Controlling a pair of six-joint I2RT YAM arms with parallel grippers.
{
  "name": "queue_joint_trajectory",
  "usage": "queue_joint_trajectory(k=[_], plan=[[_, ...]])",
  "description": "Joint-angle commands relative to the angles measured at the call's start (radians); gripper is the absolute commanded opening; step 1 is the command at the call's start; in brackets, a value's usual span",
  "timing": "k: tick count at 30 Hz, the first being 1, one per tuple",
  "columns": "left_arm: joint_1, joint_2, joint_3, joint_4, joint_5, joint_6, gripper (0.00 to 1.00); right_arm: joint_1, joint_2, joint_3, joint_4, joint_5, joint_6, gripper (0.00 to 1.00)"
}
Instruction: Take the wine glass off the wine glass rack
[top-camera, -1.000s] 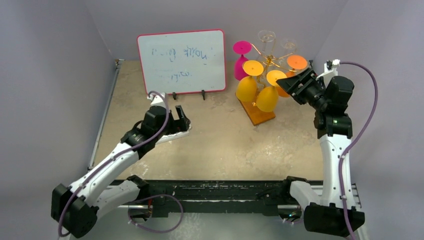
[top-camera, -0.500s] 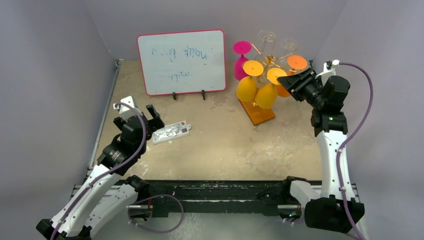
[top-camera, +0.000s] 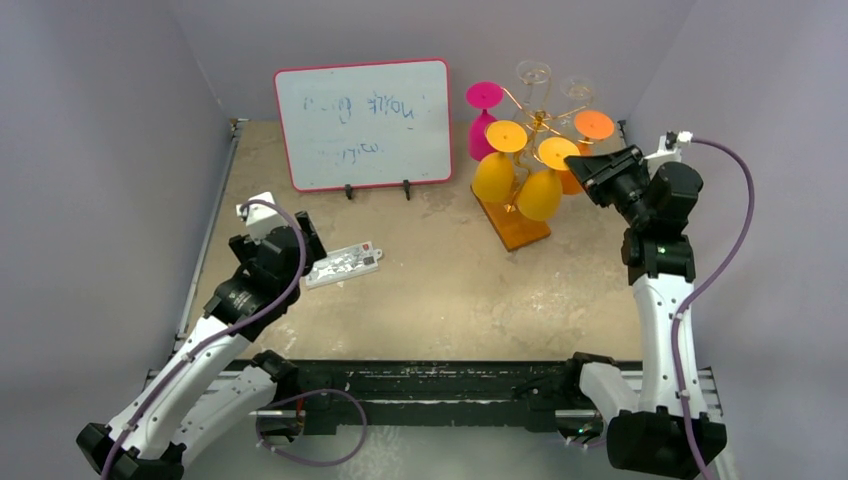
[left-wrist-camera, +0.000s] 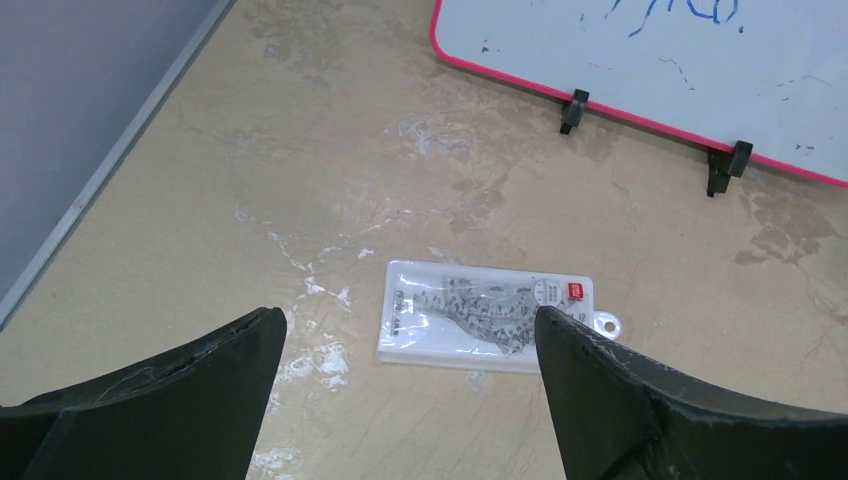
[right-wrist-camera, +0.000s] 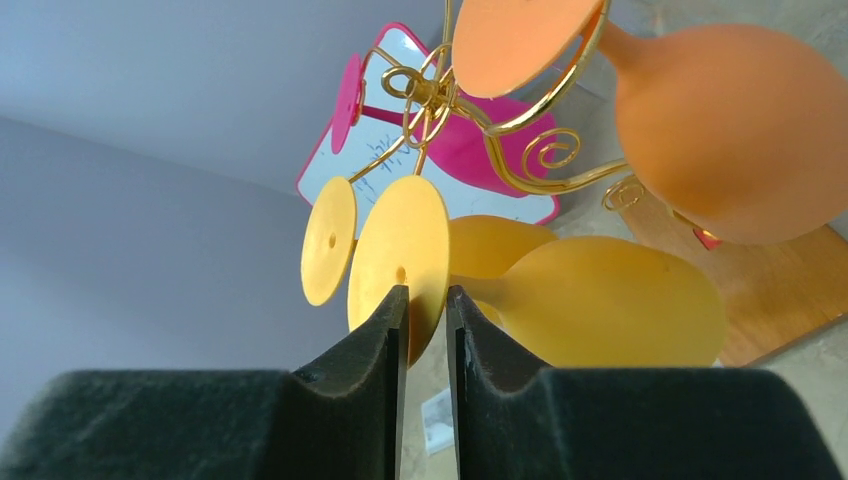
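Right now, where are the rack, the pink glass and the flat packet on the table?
rack (top-camera: 522, 232): top view, near corner of its wooden base.
pink glass (top-camera: 484, 95): top view, its round foot.
flat packet (left-wrist-camera: 470, 315): left wrist view, its middle.

Rack (top-camera: 540, 122) – gold wire, orange-brown base. Two yellow glasses (top-camera: 493, 178), orange glass (top-camera: 594, 124), pink glass (top-camera: 483, 135), clear glasses (top-camera: 533, 72). Whiteboard (top-camera: 365, 120) white w/ red frame, blue scribbles. Tabletop (top-camera: 450, 290) tan, mottled, white scuffs. Packet (left-wrist-camera: 485, 315) – clear, grey-black print, red tag.
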Motion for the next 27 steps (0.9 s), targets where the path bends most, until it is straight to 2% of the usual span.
queue_joint_trajectory(k=[1,11,14,17,27], plan=[[0.005,-0.022,0.042,0.0,-0.058,-0.007,0.95,-0.002,-0.046,-0.043,0.074,-0.001,0.075,0.19],[0.005,-0.02,0.045,-0.005,-0.062,-0.009,0.95,-0.002,-0.046,-0.039,0.082,-0.042,0.157,0.08],[0.005,-0.02,0.045,-0.007,-0.07,-0.011,0.95,-0.002,-0.046,-0.031,0.086,-0.048,0.226,0.0],[0.005,-0.021,0.045,-0.01,-0.071,-0.014,0.95,-0.002,-0.052,-0.045,0.144,-0.066,0.295,0.0],[0.005,-0.038,0.047,-0.017,-0.092,-0.022,0.95,-0.002,-0.119,-0.08,0.147,-0.034,0.411,0.0]])
